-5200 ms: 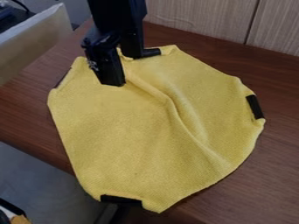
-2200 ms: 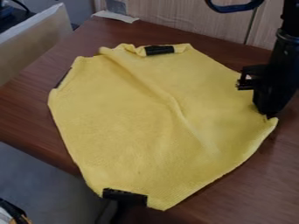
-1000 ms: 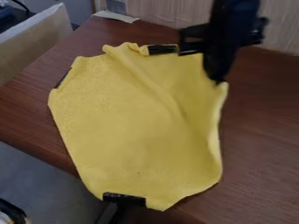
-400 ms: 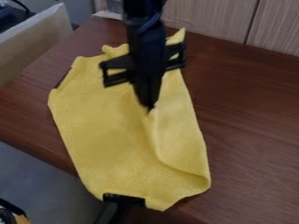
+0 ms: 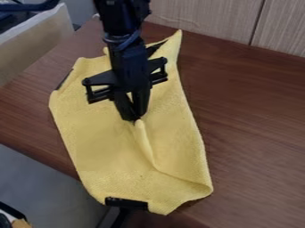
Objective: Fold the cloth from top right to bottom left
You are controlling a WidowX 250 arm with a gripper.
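The black gripper [image 5: 136,119] points down over the middle of the yellow cloth [image 5: 98,133], shut on the tip of its folded-over right part. That flap lies across the cloth's right side, its free edge running from the fingertips down to a rounded fold at the lower right. At the top right, a pointed corner of cloth sticks up. The gripper and arm hide some of the cloth's upper middle.
The brown wooden table [image 5: 256,147] extends to the right of the cloth. Black clips [image 5: 126,203] sit on the cloth's edges, one near the table's front edge. A wood-panel wall [image 5: 202,20] stands behind, and a pale board [image 5: 33,40] at the upper left.
The gripper has moved from the cloth's right edge leftward to its middle, bringing the right part over with it. In the last half second it has shifted slightly left and down.
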